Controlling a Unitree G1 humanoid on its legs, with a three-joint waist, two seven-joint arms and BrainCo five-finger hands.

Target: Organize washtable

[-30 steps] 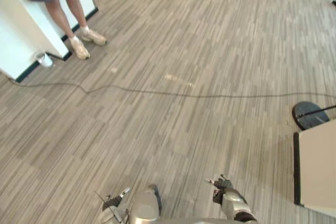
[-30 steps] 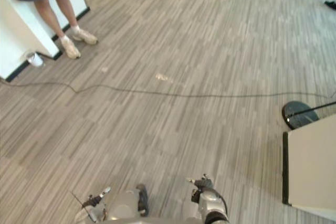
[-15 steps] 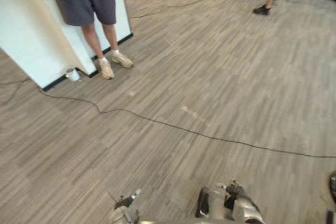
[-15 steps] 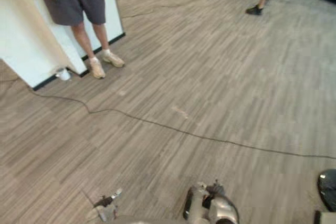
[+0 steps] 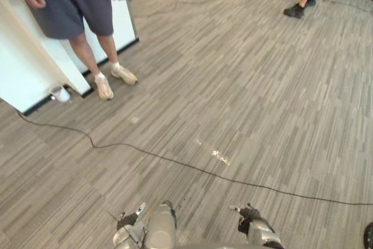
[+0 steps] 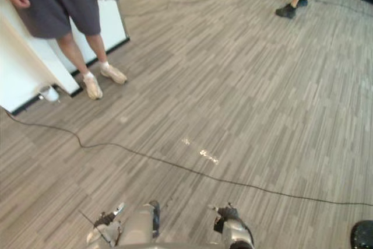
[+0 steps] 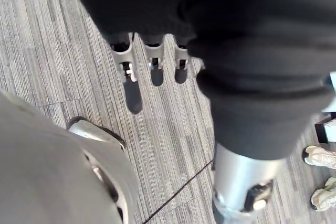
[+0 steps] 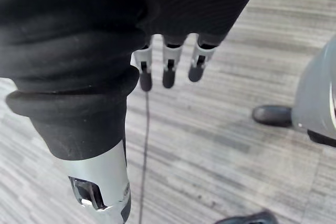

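Left hand, right hand hang over floor, fingers straight, holding nothing; person stands well ahead.

Nothing for you to read here: no text, label, number or sign is legible in any view.
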